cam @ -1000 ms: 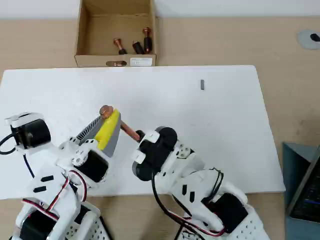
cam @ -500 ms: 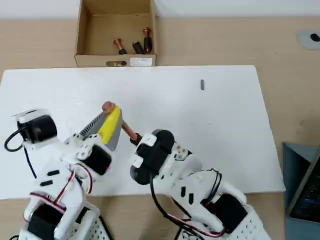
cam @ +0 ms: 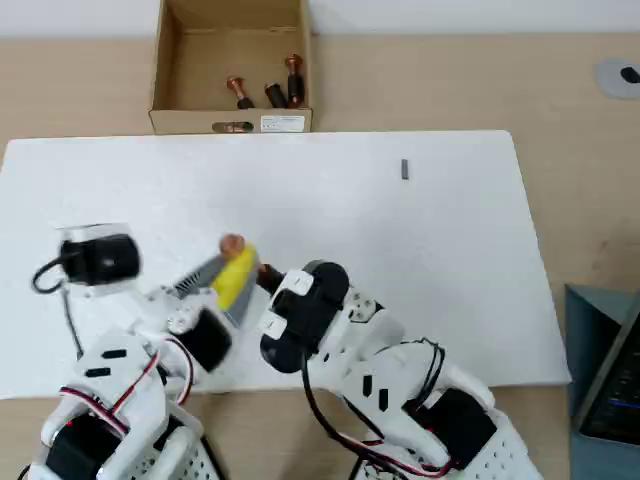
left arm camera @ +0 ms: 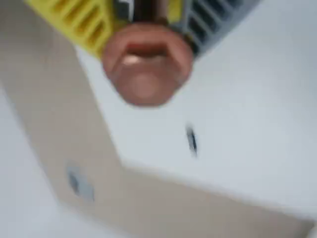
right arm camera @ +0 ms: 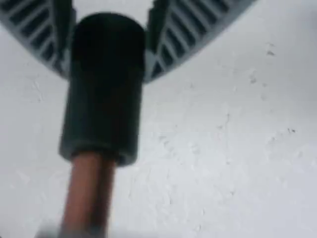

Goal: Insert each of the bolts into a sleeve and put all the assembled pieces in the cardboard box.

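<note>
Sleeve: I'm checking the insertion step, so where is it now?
The sleeve is clamped in the right gripper over the mat, left of centre in the high view, with the bolt, held by the left gripper, in its end.

The white left arm and white right arm lean forward, tools nearly meeting. The yellow-and-grey left tool clamps a round-headed copper bolt; the grey right tool clamps a black cylindrical sleeve.

1. A white mat is lying on a light wooden tabletop.
2. A small dark grey piece is resting near the mat's far edge.
3. A round grey grommet is sitting in the tabletop.
4. A laptop is lying beside the mat.
</note>
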Tool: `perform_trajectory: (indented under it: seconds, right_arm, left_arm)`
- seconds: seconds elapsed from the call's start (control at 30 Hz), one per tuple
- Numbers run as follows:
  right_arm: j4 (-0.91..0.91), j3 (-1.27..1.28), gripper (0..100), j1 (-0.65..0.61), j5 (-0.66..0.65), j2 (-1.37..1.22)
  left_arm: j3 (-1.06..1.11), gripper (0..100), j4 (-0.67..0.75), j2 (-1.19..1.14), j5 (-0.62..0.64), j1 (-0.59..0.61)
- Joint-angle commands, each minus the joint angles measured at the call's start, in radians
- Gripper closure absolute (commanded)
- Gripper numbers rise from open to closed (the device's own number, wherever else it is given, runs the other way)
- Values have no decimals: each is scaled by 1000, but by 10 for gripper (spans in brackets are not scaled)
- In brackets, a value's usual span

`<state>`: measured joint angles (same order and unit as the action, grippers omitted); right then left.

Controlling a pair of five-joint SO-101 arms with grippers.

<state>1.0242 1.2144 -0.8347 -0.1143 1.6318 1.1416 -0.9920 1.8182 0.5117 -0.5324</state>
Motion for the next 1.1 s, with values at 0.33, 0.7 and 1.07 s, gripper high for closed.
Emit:
perform_trajectory:
  seconds: [0.33, 0.7, 1.07]
  right_arm:
    - [-17, -67, 989, -2, -8, 8]
    - [-17, -51, 989, -2, -8, 10]
    - [-23, -33, 989, -2, -8, 10]
  left_arm:
    - [-52, 963, -51, 7, -35, -72]
    - [-132, 826, -123, 2, -34, 21]
    - [-244, 829, -210, 4, -37, 141]
